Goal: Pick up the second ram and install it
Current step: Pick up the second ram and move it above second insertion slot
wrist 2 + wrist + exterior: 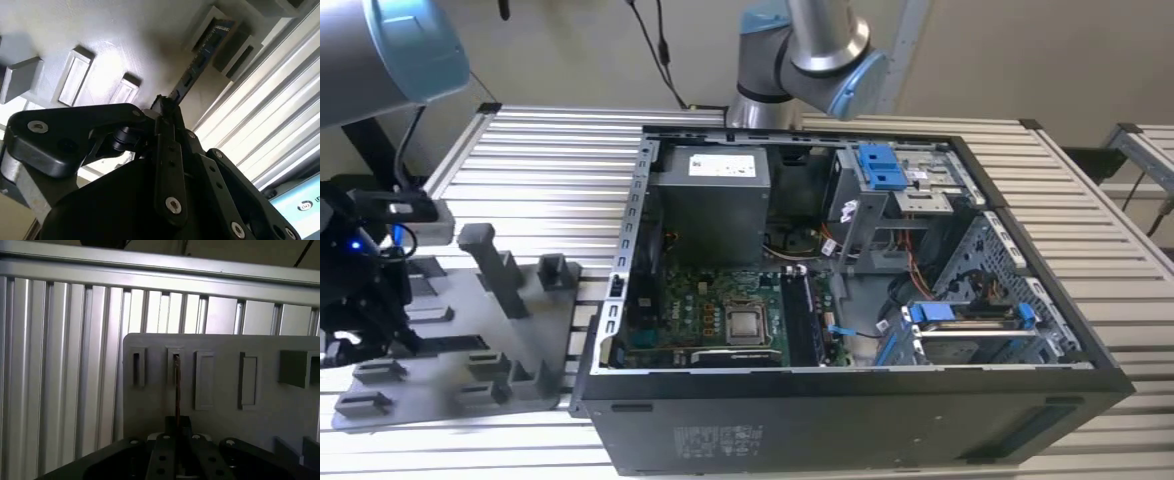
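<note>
One stick in hand: my gripper (177,424) looks clenched on the second ram (176,390), edge-on at centre frame, far end clear of the grey tray (145,410) slot. Pick-up step. I judge lifting needs a straight pull, no twist.

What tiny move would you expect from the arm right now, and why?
Probably a slow, straight pull away from the grey tray, along the stick's own line. The gripper looks shut on the second ram, whose far end is clear of the tray slots; a sideways pull might knock or bend it.
</note>
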Action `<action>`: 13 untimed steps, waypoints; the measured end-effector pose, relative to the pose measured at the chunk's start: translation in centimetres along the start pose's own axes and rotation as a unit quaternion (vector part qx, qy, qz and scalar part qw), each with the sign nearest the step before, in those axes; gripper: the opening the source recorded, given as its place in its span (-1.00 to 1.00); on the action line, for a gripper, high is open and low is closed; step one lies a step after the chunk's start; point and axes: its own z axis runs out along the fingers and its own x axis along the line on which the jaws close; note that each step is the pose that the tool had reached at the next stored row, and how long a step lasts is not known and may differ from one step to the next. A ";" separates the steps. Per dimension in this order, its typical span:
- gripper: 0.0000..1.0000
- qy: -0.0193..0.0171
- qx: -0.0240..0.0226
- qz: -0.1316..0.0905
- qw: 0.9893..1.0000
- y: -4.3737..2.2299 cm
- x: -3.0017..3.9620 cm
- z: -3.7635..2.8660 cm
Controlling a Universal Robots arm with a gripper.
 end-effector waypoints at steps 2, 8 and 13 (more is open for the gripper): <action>-0.72 0.000 0.000 0.000 1.000 -0.01 -0.01 -0.90; -0.72 0.000 0.000 0.001 1.000 -0.03 -0.03 -2.08; -0.72 -0.001 0.000 0.009 1.000 -0.02 -0.03 -2.23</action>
